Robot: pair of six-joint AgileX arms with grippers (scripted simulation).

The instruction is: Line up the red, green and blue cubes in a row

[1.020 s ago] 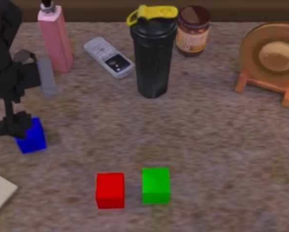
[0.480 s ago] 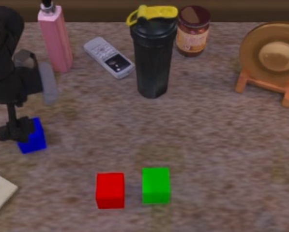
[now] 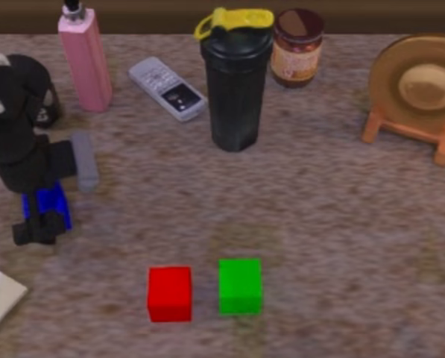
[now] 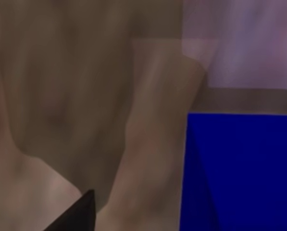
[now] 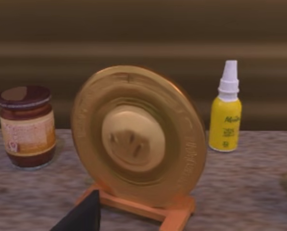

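The top view looks down at a slant on the table [image 3: 326, 201], far edge at twelve o'clock, taking in everything from the pink bottle [image 3: 85, 60] at eleven o'clock to the round plaque on its stand [image 3: 420, 89] at two o'clock. The left wrist view sits very close to the tabletop, the blue cube [image 4: 239, 173] filling one side; that cube [image 3: 52, 203] lies at nine o'clock from above. The right wrist view looks level across the table at the plaque [image 5: 136, 139] and jam jar [image 5: 27, 126], both shared with the top view's jar [image 3: 298, 46].
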